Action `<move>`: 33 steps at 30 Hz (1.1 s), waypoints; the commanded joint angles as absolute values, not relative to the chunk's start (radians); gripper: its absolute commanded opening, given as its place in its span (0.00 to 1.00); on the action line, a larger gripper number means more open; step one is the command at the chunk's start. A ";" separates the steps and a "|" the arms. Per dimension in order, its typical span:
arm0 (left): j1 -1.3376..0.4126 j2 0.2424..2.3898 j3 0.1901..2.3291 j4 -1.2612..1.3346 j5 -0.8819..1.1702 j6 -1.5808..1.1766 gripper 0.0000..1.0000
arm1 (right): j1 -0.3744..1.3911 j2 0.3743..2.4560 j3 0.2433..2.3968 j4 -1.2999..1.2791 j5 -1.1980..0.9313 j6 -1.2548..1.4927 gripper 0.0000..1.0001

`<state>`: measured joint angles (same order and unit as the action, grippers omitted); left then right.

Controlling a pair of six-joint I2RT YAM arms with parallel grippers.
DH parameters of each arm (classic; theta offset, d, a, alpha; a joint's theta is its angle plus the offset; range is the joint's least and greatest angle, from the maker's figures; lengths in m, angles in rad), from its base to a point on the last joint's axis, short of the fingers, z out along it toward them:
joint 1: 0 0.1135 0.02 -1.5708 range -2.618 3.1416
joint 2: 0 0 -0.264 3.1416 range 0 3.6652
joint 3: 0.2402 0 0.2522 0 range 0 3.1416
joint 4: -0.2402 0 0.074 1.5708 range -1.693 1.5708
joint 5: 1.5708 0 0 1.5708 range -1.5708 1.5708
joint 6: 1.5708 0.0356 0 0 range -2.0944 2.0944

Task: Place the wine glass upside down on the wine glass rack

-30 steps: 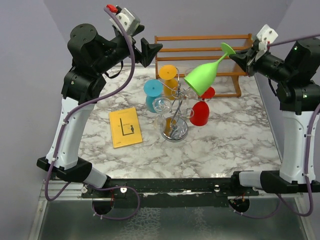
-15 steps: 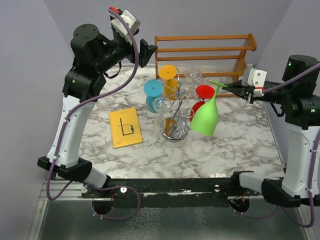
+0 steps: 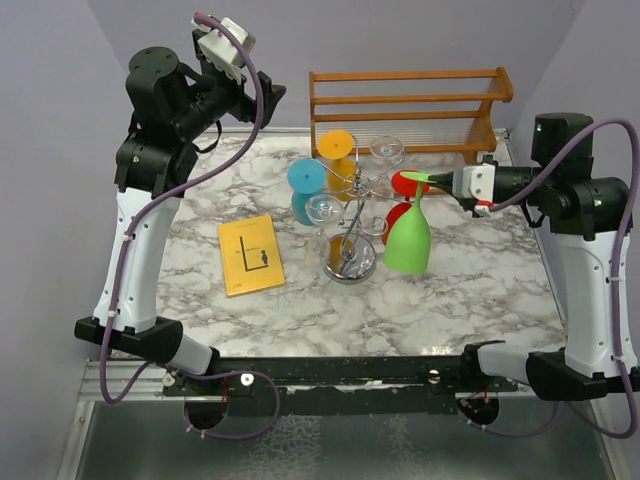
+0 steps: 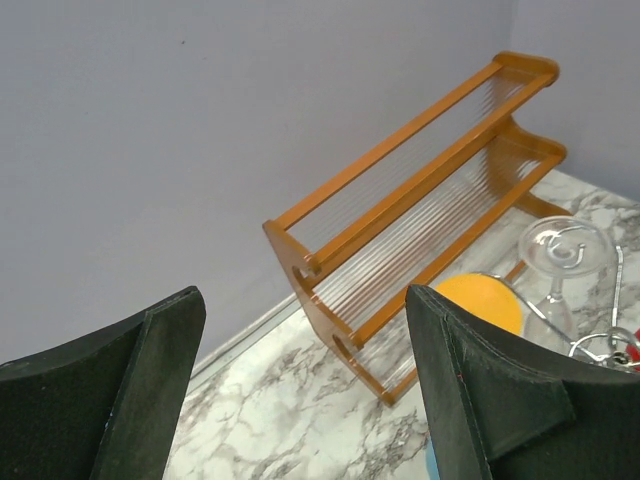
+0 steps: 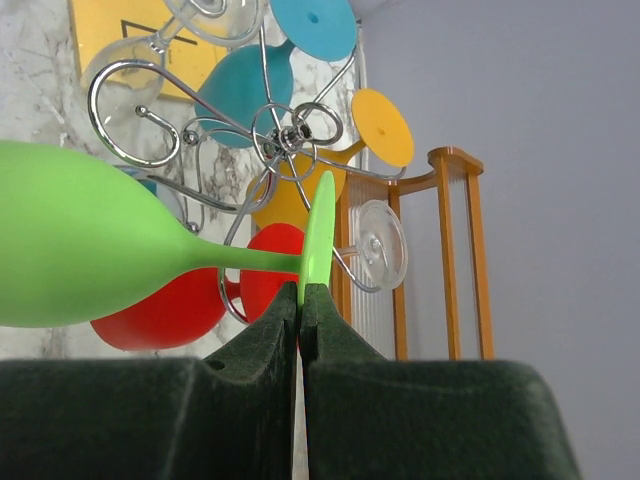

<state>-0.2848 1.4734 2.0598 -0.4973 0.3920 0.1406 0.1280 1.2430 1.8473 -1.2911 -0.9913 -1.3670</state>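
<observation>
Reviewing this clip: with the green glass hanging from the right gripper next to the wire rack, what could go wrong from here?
1. The right gripper pinches the green wine glass only by the thin rim of its foot, so the glass could pivot or slip out.
2. Its bowl hangs close beside the red glass already on the wine glass rack. Moving in could knock that glass or shove the rack.

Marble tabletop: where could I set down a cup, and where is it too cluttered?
Free: the near strip of the marble tabletop in front of the yellow book and wine glass rack, and the right side beyond the green wine glass. Crowded: around the rack, where coloured glasses hang and the right claw holds the green one.
</observation>
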 commanded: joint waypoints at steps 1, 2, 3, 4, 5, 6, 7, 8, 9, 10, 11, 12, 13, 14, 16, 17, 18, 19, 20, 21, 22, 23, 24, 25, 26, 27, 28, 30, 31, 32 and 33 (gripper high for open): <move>-0.227 1.440 2.035 -0.463 0.389 0.148 0.85 | 0.173 1.257 1.842 -1.297 -0.930 -1.443 0.01; -0.216 1.441 2.032 -0.460 0.388 0.145 0.85 | 0.182 1.261 1.839 -1.292 -0.923 -1.446 0.01; -0.206 1.440 2.030 -0.458 0.387 0.143 0.85 | 0.193 1.263 1.837 -1.284 -0.916 -1.446 0.01; -0.197 1.442 2.028 -0.455 0.385 0.140 0.85 | 0.202 1.266 1.833 -1.276 -0.912 -1.446 0.01; -0.188 1.442 2.026 -0.453 0.382 0.141 0.85 | 0.210 1.268 1.828 -1.266 -0.911 -1.446 0.01; -0.181 1.444 2.024 -0.453 0.378 0.141 0.85 | 0.215 1.271 1.824 -1.256 -0.912 -1.447 0.01; -0.174 1.446 2.024 -0.452 0.375 0.142 0.85 | 0.221 1.274 1.823 -1.248 -0.915 -1.447 0.01; -0.167 1.448 2.021 -0.452 0.371 0.142 0.85 | 0.225 1.277 1.820 -1.241 -0.917 -1.445 0.01; -0.161 1.449 2.020 -0.451 0.367 0.142 0.85 | 0.229 1.277 1.817 -1.236 -0.917 -1.446 0.01; -0.156 1.450 2.017 -0.449 0.364 0.142 0.85 | 0.234 1.279 1.813 -1.228 -0.914 -1.448 0.01; -0.152 1.449 2.015 -0.449 0.364 0.143 0.86 | 0.237 1.280 1.808 -1.224 -0.909 -1.450 0.01; -0.149 1.449 2.013 -0.449 0.365 0.144 0.86 | 0.241 1.281 1.804 -1.219 -0.905 -1.452 0.01; -0.146 1.448 2.011 -0.448 0.365 0.145 0.86 | 0.244 1.281 1.797 -1.214 -0.899 -1.454 0.01; -0.144 1.450 2.010 -0.449 0.366 0.143 0.86 | 0.248 1.281 1.791 -1.209 -0.893 -1.457 0.01; -0.139 1.452 2.009 -0.445 0.368 0.137 0.86 | 0.257 1.279 1.779 -1.196 -0.883 -1.458 0.01; -0.136 1.452 2.008 -0.445 0.371 0.134 0.86 | 0.261 1.279 1.773 -1.189 -0.875 -1.460 0.01; -0.134 1.451 2.007 -0.443 0.375 0.129 0.86 | 0.266 1.279 1.770 -1.182 -0.870 -1.460 0.01; -0.130 1.452 2.004 -0.441 0.379 0.126 0.86 | 0.270 1.281 1.767 -1.174 -0.862 -1.460 0.01; -0.125 1.452 2.003 -0.438 0.381 0.123 0.86 | 0.275 1.280 1.766 -1.167 -0.858 -1.460 0.01; -0.121 1.451 2.001 -0.437 0.383 0.122 0.86 | 0.279 1.281 1.768 -1.163 -0.856 -1.460 0.01; -0.115 1.452 2.002 -0.435 0.383 0.121 0.86 | 0.283 1.283 1.769 -1.157 -0.855 -1.459 0.01; -0.110 1.452 2.002 -0.433 0.381 0.120 0.86 | 0.287 1.284 1.769 -1.154 -0.855 -1.458 0.01; -0.104 1.450 2.004 -0.431 0.381 0.121 0.86 | 0.292 1.284 1.767 -1.147 -0.853 -1.456 0.01; -0.099 1.450 2.006 -0.431 0.382 0.120 0.86 | 0.299 1.283 1.764 -1.140 -0.851 -1.453 0.01; -0.094 1.450 2.007 -0.430 0.381 0.120 0.86 | 0.304 1.284 1.759 -1.132 -0.844 -1.453 0.01; -0.090 1.450 2.009 -0.430 0.382 0.121 0.86 | 0.311 1.285 1.754 -1.122 -0.836 -1.451 0.01; -0.085 1.450 2.011 -0.430 0.382 0.119 0.86 | 0.319 1.287 1.748 -1.113 -0.825 -1.448 0.01; -0.079 1.449 2.012 -0.429 0.384 0.118 0.86 | 0.335 1.288 1.738 -1.096 -0.807 -1.443 0.01; -0.076 1.448 2.012 -0.428 0.385 0.117 0.86 | 0.341 1.289 1.733 -1.086 -0.802 -1.435 0.01; -0.074 1.446 2.010 -0.427 0.385 0.117 0.86 | 0.346 1.290 1.732 -1.081 -0.802 -1.431 0.01; -0.070 1.444 2.009 -0.427 0.385 0.116 0.86 | 0.351 1.291 1.733 -1.076 -0.805 -1.428 0.01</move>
